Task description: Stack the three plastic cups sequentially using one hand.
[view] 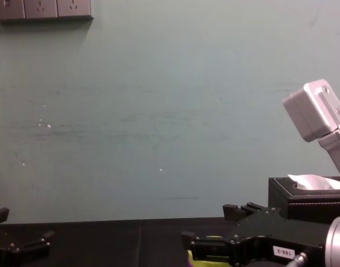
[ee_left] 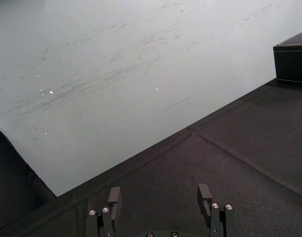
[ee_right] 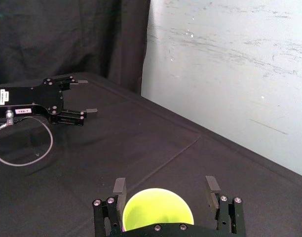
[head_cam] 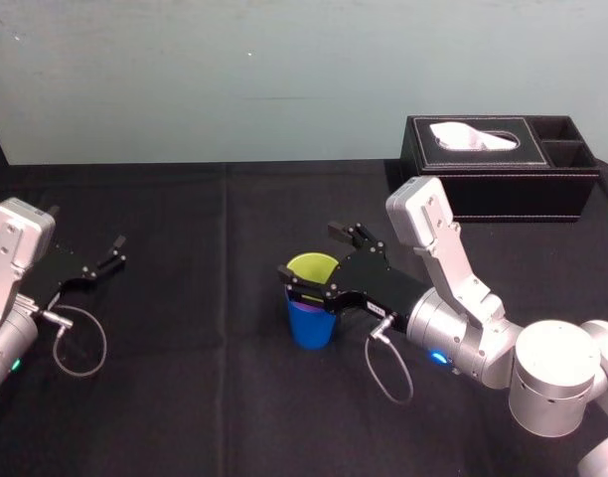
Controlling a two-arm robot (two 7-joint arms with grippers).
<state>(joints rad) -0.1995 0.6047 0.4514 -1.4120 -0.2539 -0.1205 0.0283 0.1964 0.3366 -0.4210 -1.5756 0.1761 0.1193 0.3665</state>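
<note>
Near the middle of the table (head_cam: 185, 378) the yellow-green cup (head_cam: 312, 268) sits nested in the purple cup (head_cam: 306, 309), which sits in the blue cup (head_cam: 310, 331). The right gripper (head_cam: 306, 249) straddles the top rim with its fingers spread. The left gripper (head_cam: 118, 250) hangs spread, well apart at the left.

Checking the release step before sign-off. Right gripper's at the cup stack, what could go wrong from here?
1. The right gripper, fingers open, flanks the yellow-green cup closely at the rim; a slanted retreat could snag it and topple the stack.
2. That cup stands high in the purple cup and blue cup, so it may not be fully seated.
The left gripper sits parked at the left of the table.
</note>
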